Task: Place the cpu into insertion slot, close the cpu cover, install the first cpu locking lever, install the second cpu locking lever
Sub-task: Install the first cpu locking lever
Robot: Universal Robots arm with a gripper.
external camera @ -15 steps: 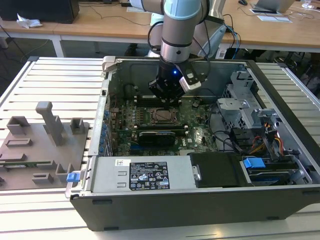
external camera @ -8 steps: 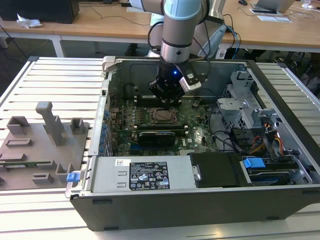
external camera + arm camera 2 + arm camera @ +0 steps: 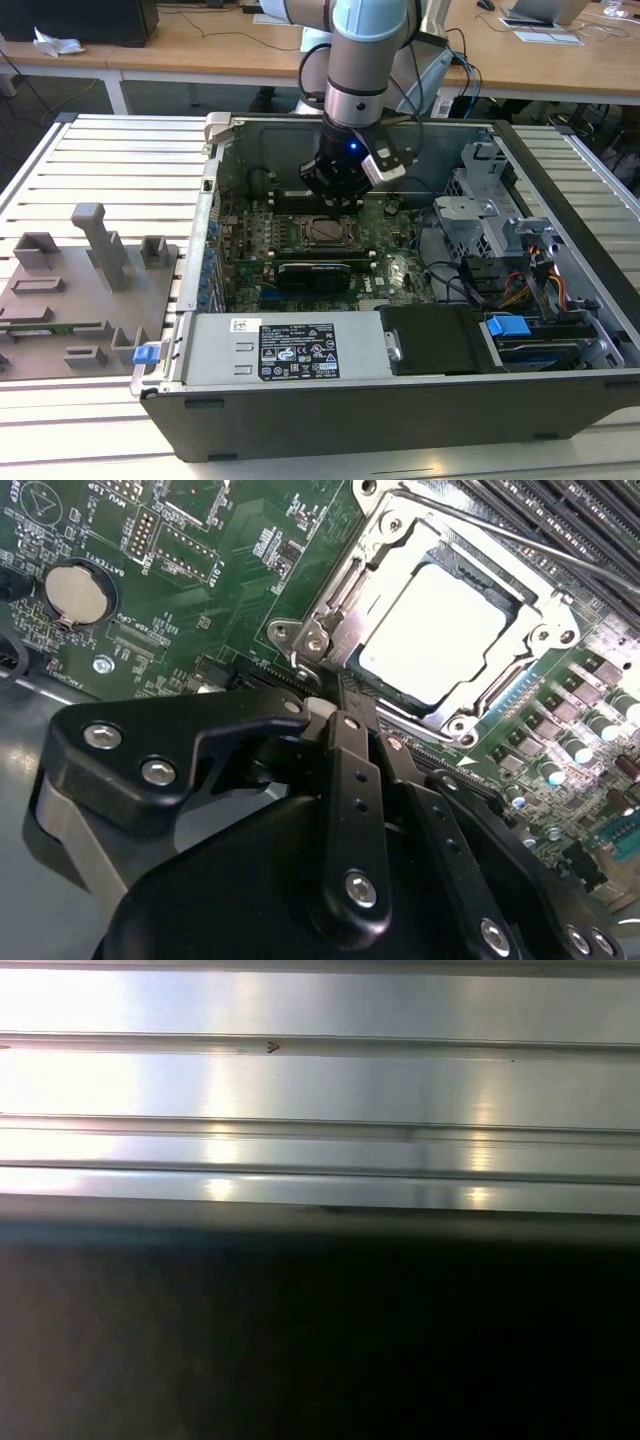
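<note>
The cpu [image 3: 440, 630], a flat silver-grey square, lies in the insertion slot on the green motherboard, and the slot's pin field is hidden under it. The cpu cover [image 3: 385, 540], a silvery frame plate with a square window, lies flat around the chip. A thin metal locking lever [image 3: 520, 542] runs along the cover's far side. My gripper [image 3: 345, 698] is shut, with its black fingertips together at the edge of the cover and nothing visible between them. In the exterior view the gripper [image 3: 335, 203] hangs inside the open computer case just above the cpu [image 3: 325, 230].
A black graphics card [image 3: 315, 272] lies just in front of the socket. The power supply [image 3: 290, 350] and drive cage [image 3: 480, 200] crowd the case. Long memory slots [image 3: 570, 510] and a coin battery [image 3: 75, 592] flank the socket. A grey fixture plate [image 3: 80, 290] sits at the exterior view's left.
</note>
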